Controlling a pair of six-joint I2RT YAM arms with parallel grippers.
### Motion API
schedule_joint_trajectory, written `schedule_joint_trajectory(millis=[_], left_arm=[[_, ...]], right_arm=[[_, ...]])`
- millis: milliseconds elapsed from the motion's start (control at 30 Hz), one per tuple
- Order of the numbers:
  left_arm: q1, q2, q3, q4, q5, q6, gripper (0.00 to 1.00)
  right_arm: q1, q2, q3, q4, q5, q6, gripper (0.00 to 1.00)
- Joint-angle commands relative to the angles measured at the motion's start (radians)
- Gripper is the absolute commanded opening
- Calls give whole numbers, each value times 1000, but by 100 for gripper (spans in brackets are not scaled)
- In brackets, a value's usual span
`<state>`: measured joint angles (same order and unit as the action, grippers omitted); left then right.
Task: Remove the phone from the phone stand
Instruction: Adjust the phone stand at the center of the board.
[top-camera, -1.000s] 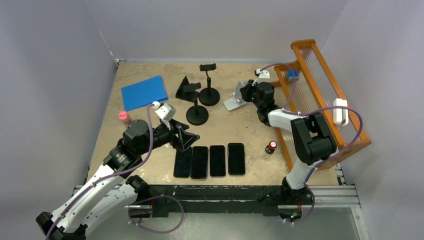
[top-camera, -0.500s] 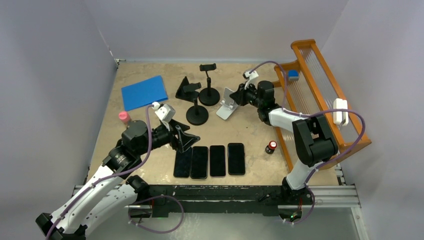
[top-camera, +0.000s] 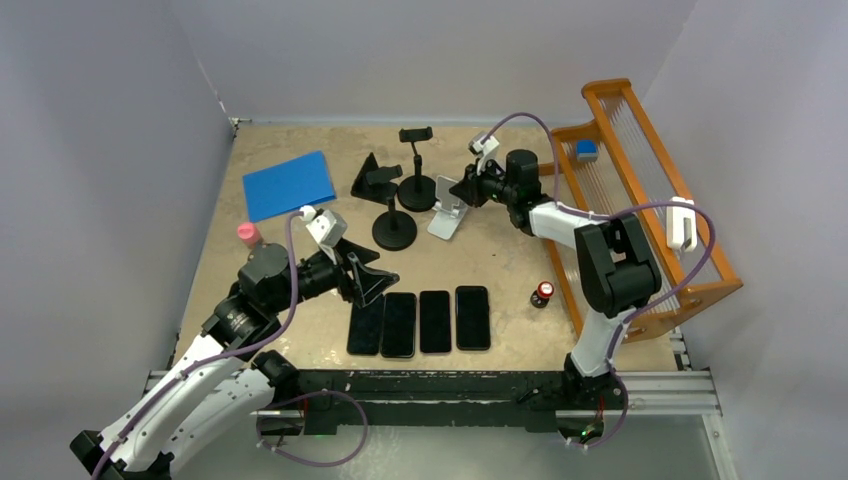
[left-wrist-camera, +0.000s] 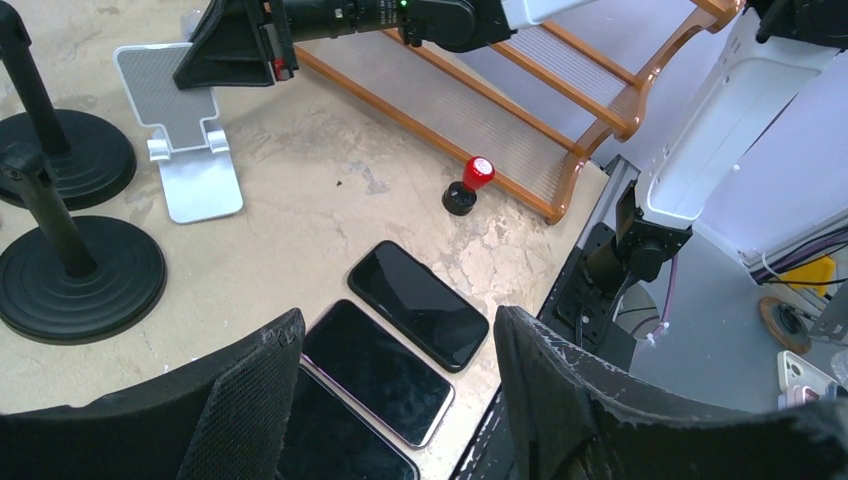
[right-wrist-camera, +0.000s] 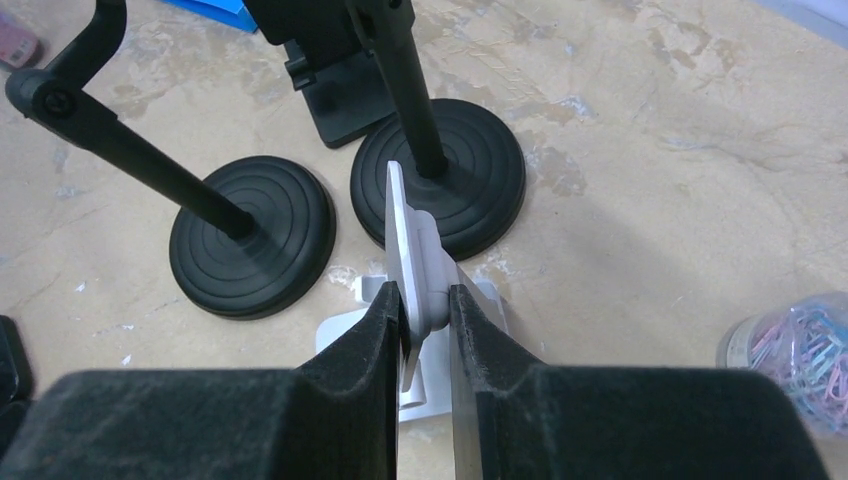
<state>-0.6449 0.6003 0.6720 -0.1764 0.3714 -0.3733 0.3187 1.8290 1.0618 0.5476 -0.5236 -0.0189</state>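
Four phones (top-camera: 435, 320) lie flat on the tan table (top-camera: 500, 260), close to the near edge. They sit side by side in a row. Their dark glass faces look up. Each one has its long side running from the arms toward the far wall, with a short end pointing at the arms. The glass is plain and dark, and any small writing on them is too tiny to read.

The white phone stand (top-camera: 445, 215) is farther back, just beside two black round-foot stands (top-camera: 395, 230). Its back plate leans up and its flat foot sits low by the table. The plate is bare and gray in the left wrist view.

The right gripper (right-wrist-camera: 425, 300) is pinched narrow on the white stand's plate. The plate shows edge-on between its two black fingers (right-wrist-camera: 370, 330).

The left gripper (top-camera: 365, 275) hangs over the left end of the phone row. Its fingers are spread wide and hold nothing.

A small thing with a red cap (top-camera: 543, 293) stands near the right end of the row. An orange rack (top-camera: 640, 200) is on the right side. A blue sheet (top-camera: 288, 185) lies at the back left.
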Motion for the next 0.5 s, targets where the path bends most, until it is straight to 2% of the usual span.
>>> schedule_joint_trajectory(millis=[0,100,300,467], left_arm=[[-3,-11,-5,54,13,16,67],[-4,-9,-6,56,15,16,67],[-4,-4,-6,58,23,20,67],[-3,-8,-10,62,24,22,67]], right_arm=[[-3,26,80,-59,-20,-61,0],[-5,46,84,-65,-10,-50,0],[-9,65,91,-80,-3,-40,32],[-13,60,86,-81,11,-30,43]])
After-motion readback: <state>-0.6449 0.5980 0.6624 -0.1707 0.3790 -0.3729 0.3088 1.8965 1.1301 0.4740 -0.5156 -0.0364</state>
